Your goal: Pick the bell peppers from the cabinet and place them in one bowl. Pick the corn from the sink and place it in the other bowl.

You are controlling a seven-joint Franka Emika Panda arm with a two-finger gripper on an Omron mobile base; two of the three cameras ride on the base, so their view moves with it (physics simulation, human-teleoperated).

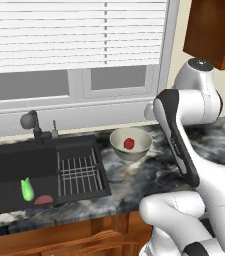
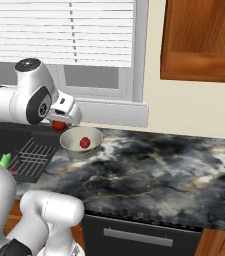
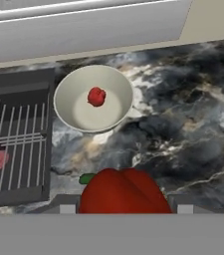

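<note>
Hand view: end effector (image 3: 123,206) pinching 1 bell pepper (image 3: 123,191) above dark marbled counter (image 3: 193,129), under blinds.

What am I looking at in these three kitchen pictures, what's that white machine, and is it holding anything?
It is a white robot arm in a computer-rendered kitchen. Two pictures come from cameras on its base, behind it to the left and right. The third looks along its end effector, down at the counter. The end effector is shut on a red bell pepper, carried near a pale grey-beige bowl that already holds another pepper. That bowl stands on the dark marbled counter. Beside it is a black sink with a wire drain rack; a green piece of corn and a flat reddish-pink disc lie in it.
</note>
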